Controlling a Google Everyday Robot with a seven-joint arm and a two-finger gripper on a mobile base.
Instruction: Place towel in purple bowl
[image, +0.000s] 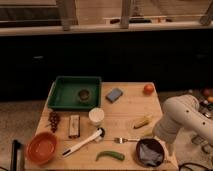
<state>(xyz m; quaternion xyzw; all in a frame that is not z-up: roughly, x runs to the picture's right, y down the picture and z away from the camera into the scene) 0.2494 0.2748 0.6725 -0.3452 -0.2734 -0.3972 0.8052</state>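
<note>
Towel (151, 154), crumpled grey cloth, lay inside the round dark-purple bowl (138, 149) at the wooden table's (129, 107) near right corner. The white arm's (180, 117) gripper (158, 136) hung just above the rim, a position suited to release; its state could not be told.

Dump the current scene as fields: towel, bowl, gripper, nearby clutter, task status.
towel: grey towel lying inside the purple bowl
bowl: upright, front right corner of the table
gripper: gripper at the lower end of the white arm, just above the bowl's far rim
nearby: fork left of the bowl; banana behind it
far side: green tray at back left
status: towel appears to be in the bowl already
</note>
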